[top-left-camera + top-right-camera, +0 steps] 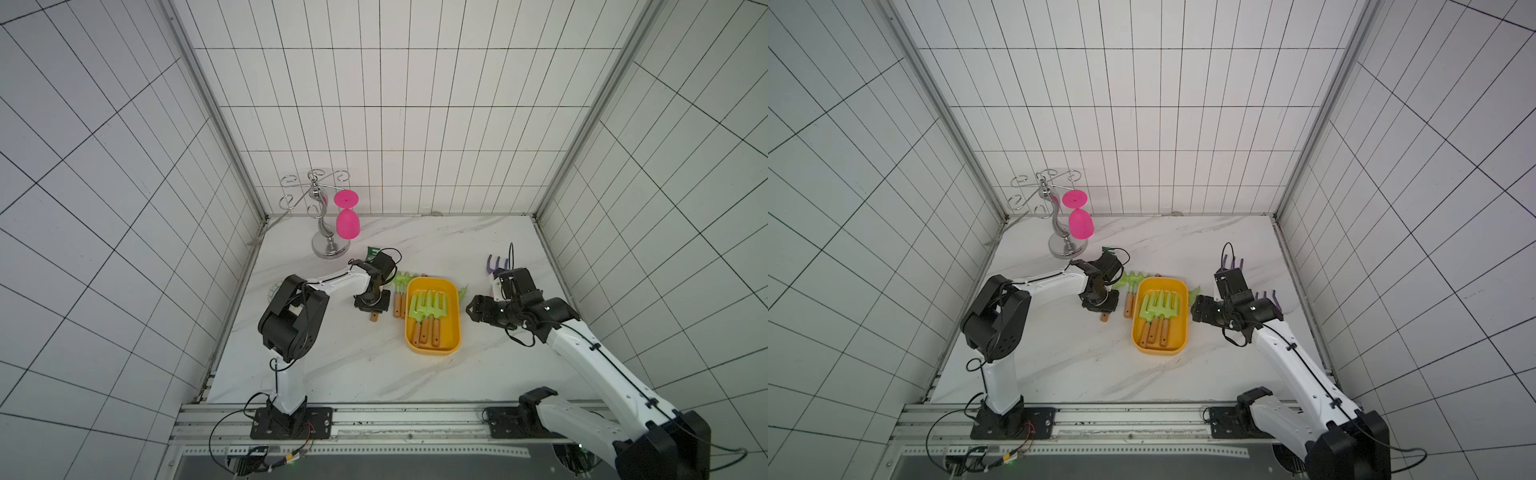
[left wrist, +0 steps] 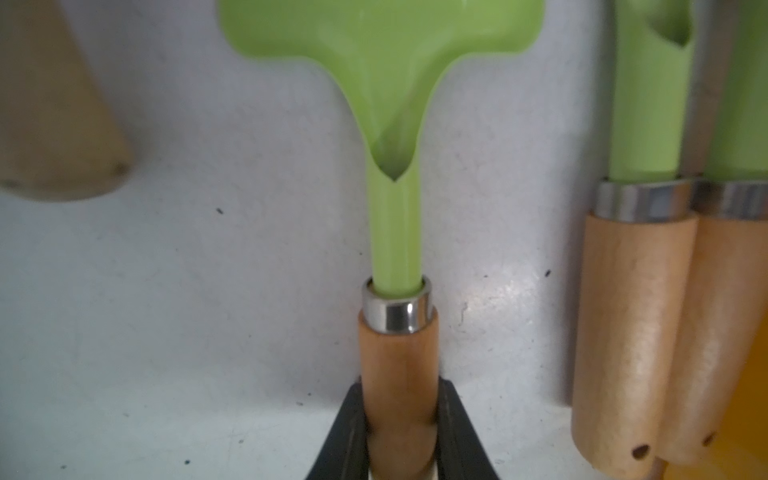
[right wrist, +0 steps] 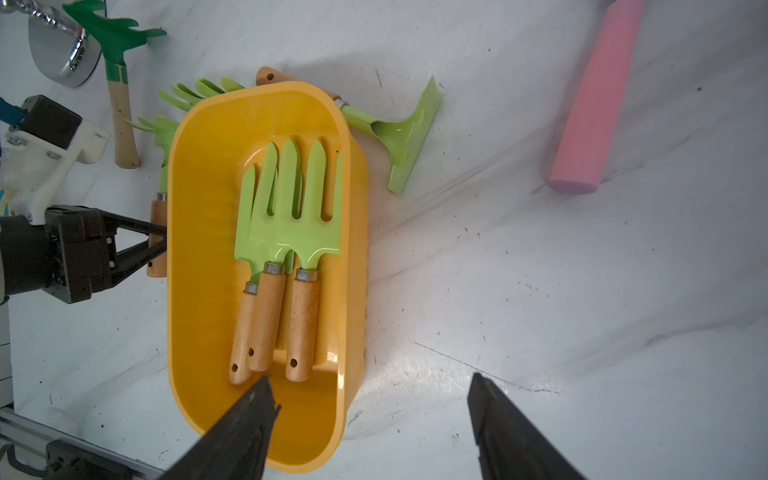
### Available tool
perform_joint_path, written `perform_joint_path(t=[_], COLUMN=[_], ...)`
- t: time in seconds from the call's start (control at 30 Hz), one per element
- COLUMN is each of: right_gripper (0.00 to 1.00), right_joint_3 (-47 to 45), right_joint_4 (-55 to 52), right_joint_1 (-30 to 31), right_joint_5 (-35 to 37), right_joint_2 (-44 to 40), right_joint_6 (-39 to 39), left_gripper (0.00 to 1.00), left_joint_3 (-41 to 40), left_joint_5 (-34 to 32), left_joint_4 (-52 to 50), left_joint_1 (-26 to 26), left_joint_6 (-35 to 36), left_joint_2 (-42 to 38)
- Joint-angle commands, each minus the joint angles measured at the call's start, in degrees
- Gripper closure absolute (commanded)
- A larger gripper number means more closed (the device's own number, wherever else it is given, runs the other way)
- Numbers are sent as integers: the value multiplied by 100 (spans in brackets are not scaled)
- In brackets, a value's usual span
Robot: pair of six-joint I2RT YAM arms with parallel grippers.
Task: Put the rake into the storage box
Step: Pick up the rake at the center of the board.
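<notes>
White marbled desk (image 1: 316, 365) carries all. L arm bent at the elbow, forearm reaching across, wrist tipped down; R arm stretched low, wrist beside the box. Yellow-orange storage box (image 1: 454, 332) sits mid-desk w/ three light-green rakes inside. Left pincer (image 2: 400, 436) clamped on the wooden handle of a rake (image 2: 397, 232) lying on the desk just left of the box. Right pincer (image 3: 374, 399) spread wide, nothing in it, just off the box's right side.

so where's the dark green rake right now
In the right wrist view the dark green rake lies on the marble table, off the far left corner of the yellow storage box, beside the chrome stand's base. Neither claw touches it.
</notes>
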Motion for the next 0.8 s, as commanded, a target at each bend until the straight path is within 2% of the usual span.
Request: perform_joint_path(t=[0.0,0.13,0.33,0.6,0.77], right_gripper=[24,24,24,24,24], right_joint_3=[-201,-222,-349,-429,-529], right_joint_4=[-74,-66,-1,177,454], right_joint_1=[-79,-96,-109,-104,-104], right_joint_5=[-54,-53,-54,-145,-153], right_joint_2=[-83,-74,-56,124,219], right_joint_6=[-48,-40,11,92,233], left_gripper=[86,94,95,98,98], left_joint_3=[-74,-73,97,282,496], left_joint_5=[101,239,253,325,475], left_joint_4=[-38,-74,-335,-830,-786], left_joint_1=[-15,-19,-98,-324,-836], left_joint_6=[-67,-125,-139,-267,-553], left_joint_2=[122,-140,-931,-1585,-1898])
